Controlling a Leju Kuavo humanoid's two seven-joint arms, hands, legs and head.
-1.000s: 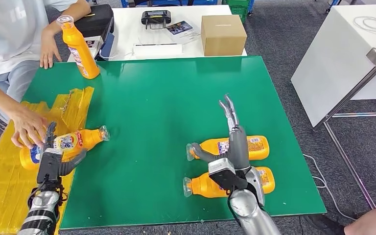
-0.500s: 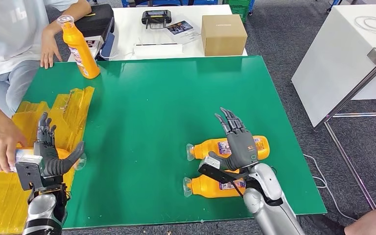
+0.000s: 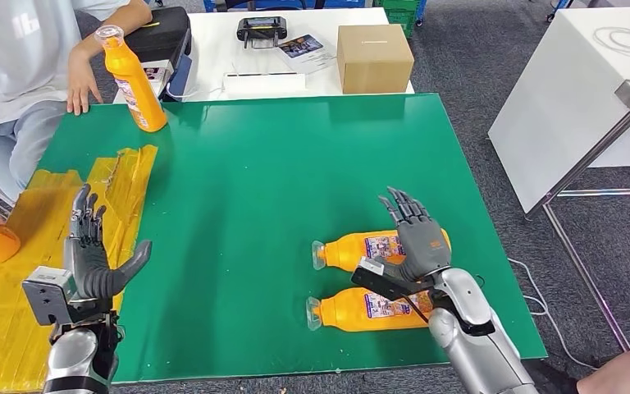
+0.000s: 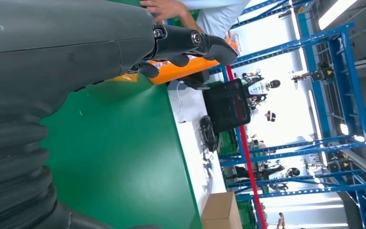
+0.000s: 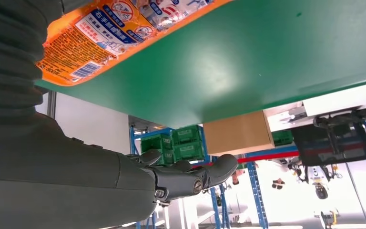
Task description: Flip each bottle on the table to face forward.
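Hovering with fingers spread and empty, the right hand sits above the two lying bottles, seemingly lining up a flip. Left hand is released too, raised over the green table.

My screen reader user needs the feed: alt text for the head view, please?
Two orange plastic bottles lie on their sides on the green table mat, the right hand open above them. The left hand hovers open over yellow sheeting; a third bottle stands far left.
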